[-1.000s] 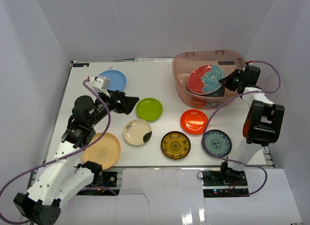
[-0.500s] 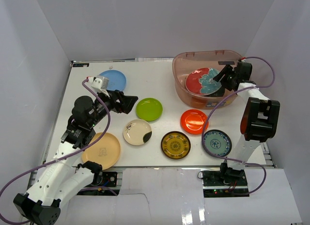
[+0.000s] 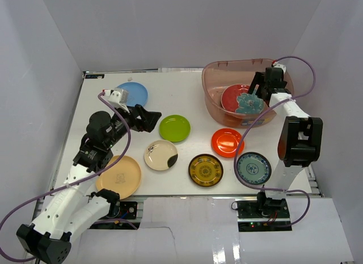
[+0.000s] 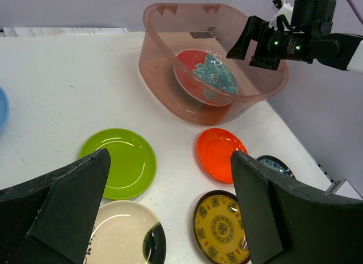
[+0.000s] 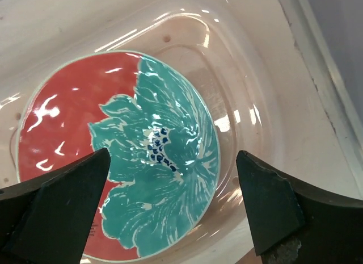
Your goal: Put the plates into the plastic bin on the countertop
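Red plate (image 3: 238, 99) inside plastic bin's (image 3: 238, 64) rim, free beneath right gripper's (image 3: 254, 86) spread jaws

The right gripper (image 5: 173, 156) is open now, no longer shut. The red plate with teal flowers (image 3: 241, 99) lies loose in the plastic bin (image 3: 227, 66), and the gripper still hangs over it.

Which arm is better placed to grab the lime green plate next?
Left. The left arm's open jaws hover beside the round lime green plate; the right arm's open jaws hang over the translucent pinkish plastic bin, farther away.
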